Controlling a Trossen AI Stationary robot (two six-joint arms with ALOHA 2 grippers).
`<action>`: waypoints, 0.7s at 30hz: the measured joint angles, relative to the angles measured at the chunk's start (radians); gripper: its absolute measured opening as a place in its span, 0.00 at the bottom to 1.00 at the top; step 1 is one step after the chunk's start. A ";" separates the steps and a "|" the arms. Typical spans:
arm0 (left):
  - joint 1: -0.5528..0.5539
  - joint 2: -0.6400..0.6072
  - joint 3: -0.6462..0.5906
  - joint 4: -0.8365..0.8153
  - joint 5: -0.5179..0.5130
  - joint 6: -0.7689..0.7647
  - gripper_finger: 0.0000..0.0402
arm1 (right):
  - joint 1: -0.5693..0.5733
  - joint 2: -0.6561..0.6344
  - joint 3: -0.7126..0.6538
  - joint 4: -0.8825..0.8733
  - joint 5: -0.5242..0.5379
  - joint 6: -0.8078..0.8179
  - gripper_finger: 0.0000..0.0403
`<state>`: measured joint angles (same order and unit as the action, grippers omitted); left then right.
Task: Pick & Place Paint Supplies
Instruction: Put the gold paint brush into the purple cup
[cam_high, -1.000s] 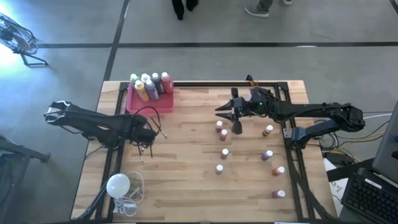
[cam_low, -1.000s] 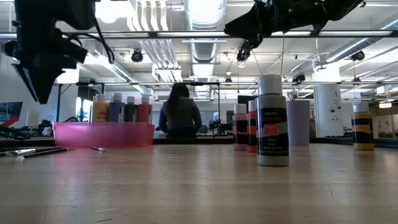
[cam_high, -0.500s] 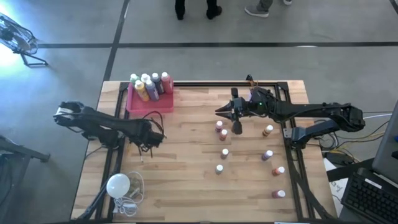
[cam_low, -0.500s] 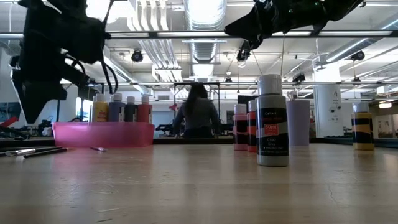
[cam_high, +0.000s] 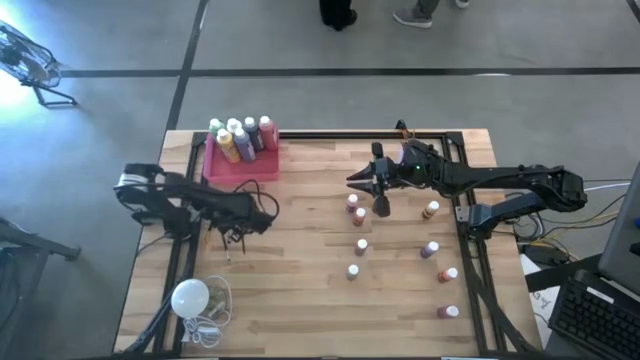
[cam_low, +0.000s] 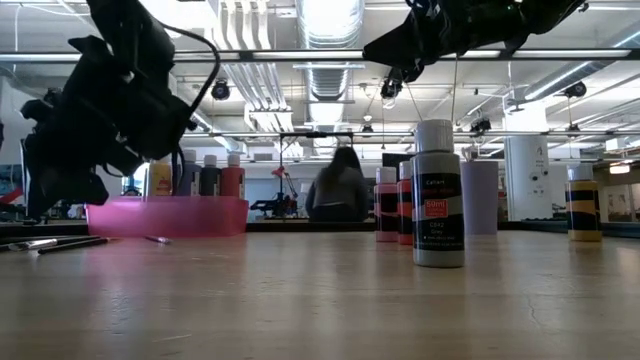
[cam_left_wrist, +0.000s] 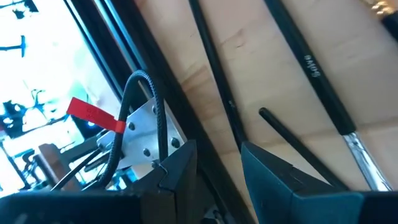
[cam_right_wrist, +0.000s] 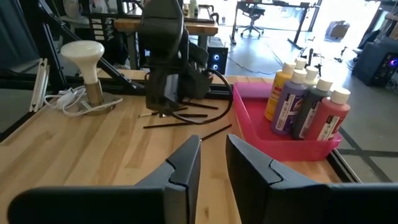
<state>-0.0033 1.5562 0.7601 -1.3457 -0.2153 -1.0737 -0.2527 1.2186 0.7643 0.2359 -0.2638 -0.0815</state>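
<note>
Several thin dark paintbrushes (cam_high: 228, 241) lie flat on the wooden table near its left side; the left wrist view shows them close up (cam_left_wrist: 323, 81). My left gripper (cam_high: 238, 226) hangs just above them, tilted steeply down, open and holding nothing (cam_left_wrist: 217, 165). Large white-capped paint bottles (cam_high: 240, 136) stand in a pink tray (cam_high: 215, 170) at the far left. Small paint bottles (cam_high: 360, 245) stand scattered on the table's right half. My right gripper (cam_high: 352, 180) hovers high over the farthest of them, nearly level, its fingers (cam_right_wrist: 186, 158) a narrow gap apart and holding nothing.
A white round bulb with its coiled cord (cam_high: 192, 298) lies at the near left corner. A black metal frame (cam_high: 180, 250) runs along the table's left and right sides. Bare wood lies between the brushes and the small bottles. A person stands in the room beyond the table.
My left gripper has come down toward the brushes, shifted a little toward the table's right, and tipped less steeply downward. A person in the room behind has walked across.
</note>
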 joint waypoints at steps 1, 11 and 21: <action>0.005 0.007 0.000 0.000 0.000 0.003 0.33 | 0.000 0.000 0.000 0.000 0.000 0.000 0.19; 0.051 0.024 -0.041 0.083 0.008 0.007 0.33 | 0.000 0.000 0.000 0.000 0.000 0.004 0.17; 0.100 0.024 -0.100 0.092 0.008 -0.015 0.33 | 0.000 0.000 0.000 0.000 -0.001 0.002 0.11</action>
<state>0.0971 1.5803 0.6599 -1.2533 -0.2071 -1.0885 -0.2527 1.2186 0.7643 0.2356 -0.2649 -0.0793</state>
